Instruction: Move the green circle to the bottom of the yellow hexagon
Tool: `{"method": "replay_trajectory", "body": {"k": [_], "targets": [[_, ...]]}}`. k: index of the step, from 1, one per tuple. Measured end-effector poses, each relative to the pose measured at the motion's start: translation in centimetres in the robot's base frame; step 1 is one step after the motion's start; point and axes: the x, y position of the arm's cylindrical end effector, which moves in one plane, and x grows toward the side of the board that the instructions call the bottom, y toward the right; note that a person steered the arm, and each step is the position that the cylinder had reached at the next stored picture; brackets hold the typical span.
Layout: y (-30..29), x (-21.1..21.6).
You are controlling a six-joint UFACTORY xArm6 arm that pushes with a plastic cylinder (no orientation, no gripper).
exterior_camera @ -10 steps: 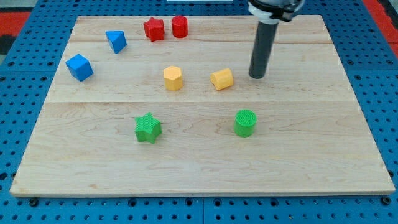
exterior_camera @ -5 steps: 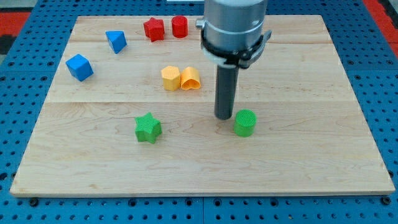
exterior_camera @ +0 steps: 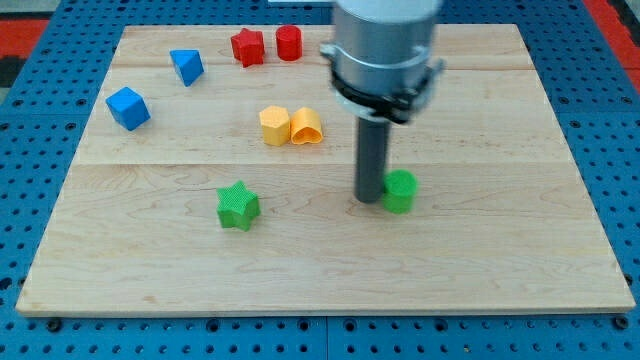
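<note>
Pale wood board on a blue pegboard. Going from view's left: blue cube near the left edge, blue triangular block up and to the right of it. Green star lower down, left of centre, on its own. At the view's top, red star w/ red cylinder just beside it on the right. Mid-board, yellow hexagon & a 2nd yellow block, shape unclear, lying tilted; the two are touching side by side. Right of centre: dark rod comes down from the grey arm body, my tip on the board, right up against the left side of the green circle, looks like contact, slightly blurred so can't be 100% sure. No jaws on this rig, just the plain rod end, holding nothing. Green circle sits below and to the right of the yellow hexagon, well apart from it, not under it yet. Green star is well to the left of the tip
</note>
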Motion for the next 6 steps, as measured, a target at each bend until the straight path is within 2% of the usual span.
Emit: {"method": "replay_trajectory", "body": {"k": [1, 2, 4, 6], "targets": [[2.6, 1.7], [5.5, -1.6], [11.5, -1.8], [13.8, -4.0]]}}
